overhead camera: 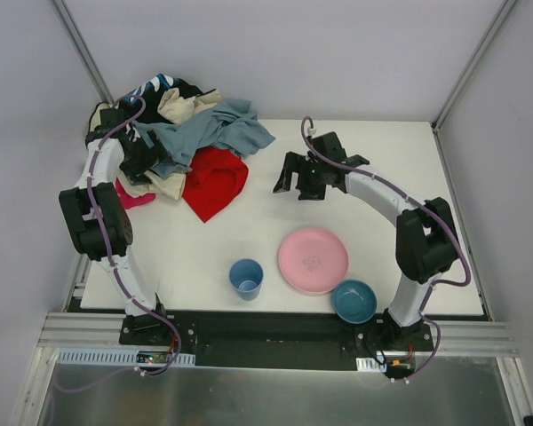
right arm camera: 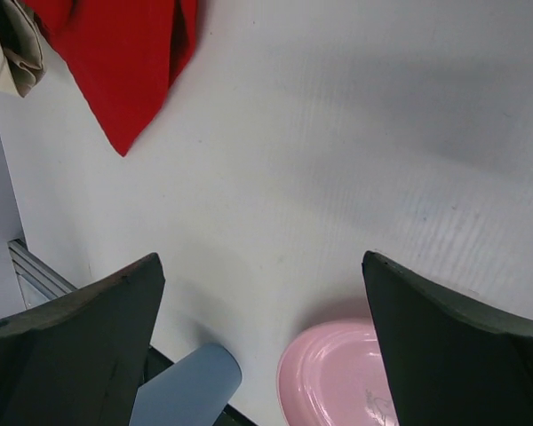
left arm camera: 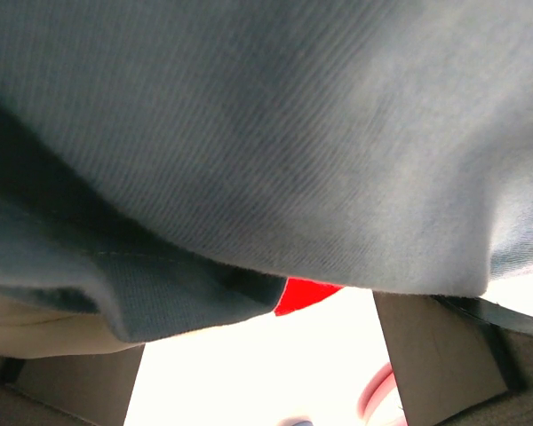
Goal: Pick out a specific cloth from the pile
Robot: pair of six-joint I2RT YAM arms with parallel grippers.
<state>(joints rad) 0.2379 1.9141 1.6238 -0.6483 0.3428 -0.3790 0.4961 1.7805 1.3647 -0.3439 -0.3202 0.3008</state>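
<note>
The red cloth (overhead camera: pixel 215 182) lies flat on the white table at the pile's near right edge, partly under the grey-blue garment (overhead camera: pixel 213 133). The pile (overhead camera: pixel 164 111) of cream, black, blue and grey-blue garments fills the far left corner. My left gripper (overhead camera: pixel 144 146) is pushed into the pile. In the left wrist view it (left arm camera: pixel 259 324) is open and grey-blue fabric (left arm camera: pixel 266 133) drapes over its fingertips, with a sliver of the red cloth (left arm camera: pixel 306 294) beyond. My right gripper (overhead camera: pixel 293 175) is open and empty above bare table, right of the red cloth (right arm camera: pixel 115 53).
A small magenta cloth (overhead camera: pixel 138 197) sticks out at the pile's near left. A pink plate (overhead camera: pixel 313 259), a blue cup (overhead camera: pixel 246 277) and a blue bowl (overhead camera: pixel 354 301) stand near the front. The plate (right arm camera: pixel 338 382) and cup (right arm camera: pixel 186 386) show below my right gripper (right arm camera: pixel 262 257).
</note>
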